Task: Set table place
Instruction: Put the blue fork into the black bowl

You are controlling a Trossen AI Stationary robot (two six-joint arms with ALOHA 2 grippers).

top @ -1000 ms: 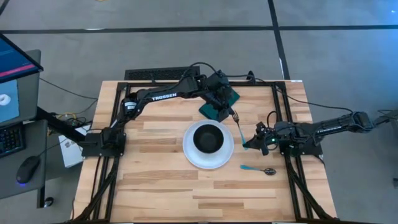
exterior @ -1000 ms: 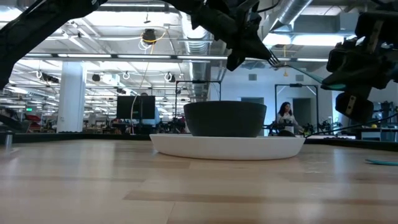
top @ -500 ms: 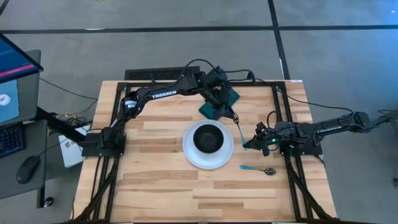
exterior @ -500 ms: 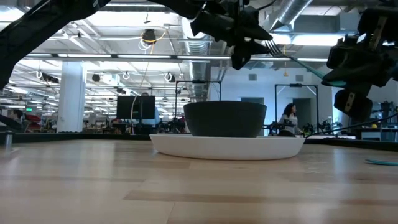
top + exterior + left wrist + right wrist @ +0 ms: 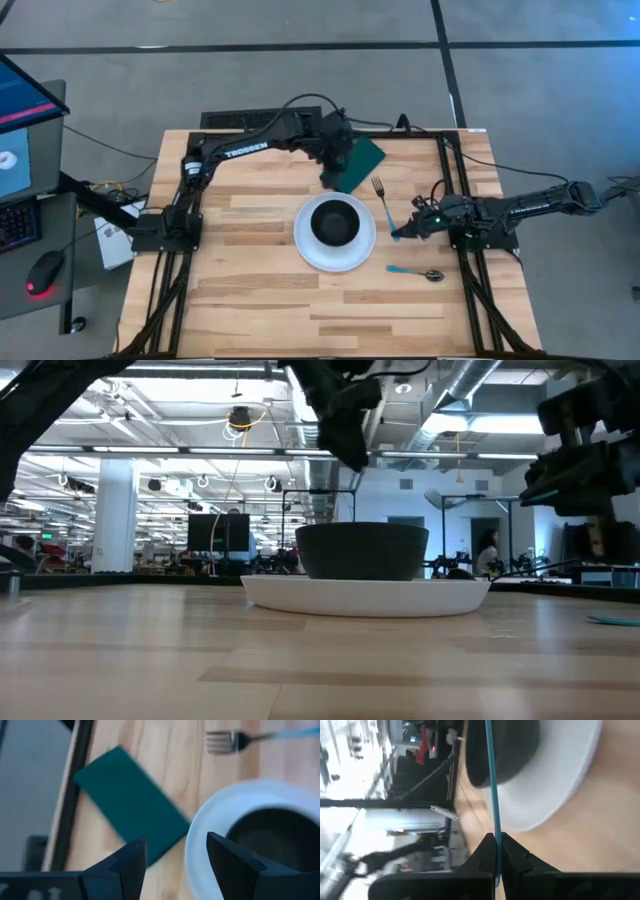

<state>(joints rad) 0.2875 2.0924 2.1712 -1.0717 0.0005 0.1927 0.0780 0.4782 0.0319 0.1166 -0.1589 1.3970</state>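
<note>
A fork (image 5: 382, 205) with a blue handle and metal tines (image 5: 222, 741) hangs right of the white plate (image 5: 305, 250), which carries a black bowl (image 5: 335, 222). My right gripper (image 5: 403, 233) is shut on the fork's handle. My left gripper (image 5: 334, 176) stands open and touches nothing. It is above the near corner of a green napkin (image 5: 360, 156), which lies flat on the table (image 5: 250, 300) beyond the plate. In the left wrist view my left gripper (image 5: 175, 865) shows the napkin (image 5: 130, 805) and the plate's rim (image 5: 200, 835) ahead. My right gripper pinches the free end of the fork's blue handle (image 5: 494, 837) between its two fingers (image 5: 512, 855). It comes level from the table's right side. The fork sticks out ahead of the fingers toward the far left, about level, with the tines (image 5: 437, 497) clear of the table.
A blue-handled spoon (image 5: 415, 271) lies on the table near the plate's right front. Black frame rails (image 5: 455, 200) run along the table's left and right sides. A monitor, keyboard and mouse sit on a desk at the left, off the table.
My left gripper has opened and let go of the fork's tine end. It has then drawn back toward the table's far left, over the napkin. The fork stays in my right gripper, and its tine end now hangs lower than before.
</note>
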